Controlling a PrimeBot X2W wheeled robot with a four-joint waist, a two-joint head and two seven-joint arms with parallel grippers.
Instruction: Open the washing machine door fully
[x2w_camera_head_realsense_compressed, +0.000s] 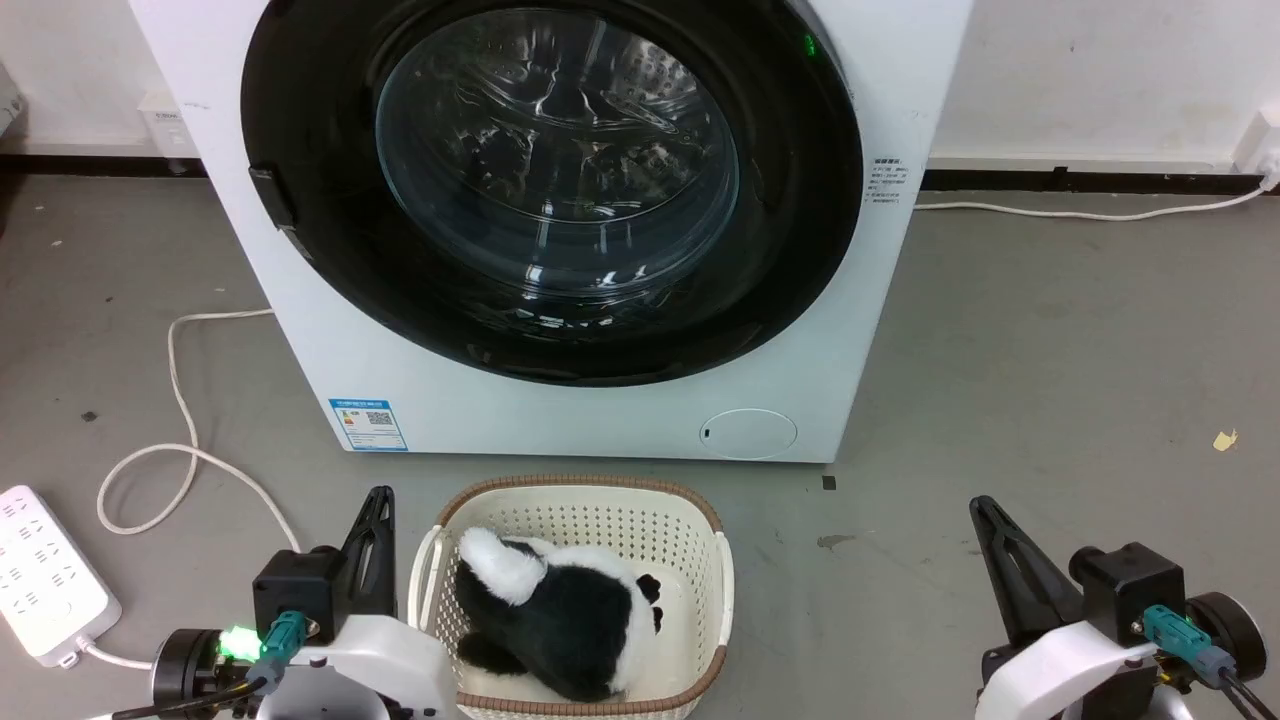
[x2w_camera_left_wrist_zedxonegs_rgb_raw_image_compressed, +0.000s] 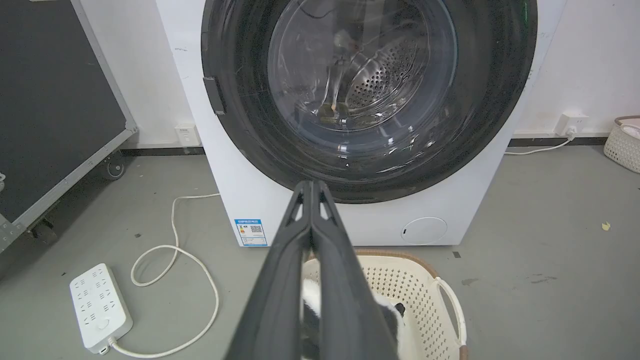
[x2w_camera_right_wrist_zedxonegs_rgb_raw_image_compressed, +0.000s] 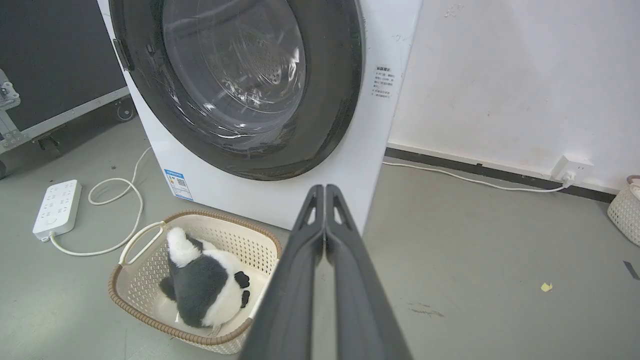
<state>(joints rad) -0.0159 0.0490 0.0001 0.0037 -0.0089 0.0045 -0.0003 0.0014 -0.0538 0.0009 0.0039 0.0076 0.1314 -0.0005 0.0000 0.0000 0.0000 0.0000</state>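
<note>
Floor (x2w_camera_head_realsense_compressed: 1050, 350) of grey concrete spread across the head view, and a white washing machine (x2w_camera_head_realsense_compressed: 330, 340) stood on it at 12 o'clock. The washing machine door (x2w_camera_head_realsense_compressed: 550, 190), glossy black around a bulging glass window, took up almost the whole front and lay closed flat against it, with a dark latch tab (x2w_camera_head_realsense_compressed: 272, 195) at its 9 o'clock edge. At 6 o'clock in the head view, just in front of the machine, sat a cream basket (x2w_camera_head_realsense_compressed: 590, 487) with a brown rim, and a black-and-white plush toy (x2w_camera_head_realsense_compressed: 570, 620) lay inside it. The left tool (x2w_camera_head_realsense_compressed: 380, 497) rose at 7 o'clock, just beside the basket, and the right tool (x2w_camera_head_realsense_compressed: 985, 505) at 5 o'clock, well apart from it; each wrist view showed its fingers (x2w_camera_left_wrist_zedxonegs_rgb_raw_image_compressed: 280, 280) pressed together, holding nothing, both well short of the door. A white power strip (x2w_camera_head_realsense_compressed: 45, 575) lay at 8 o'clock. A small round filter flap (x2w_camera_head_realsense_compressed: 748, 433) sat at 5 o'clock below the door.
</note>
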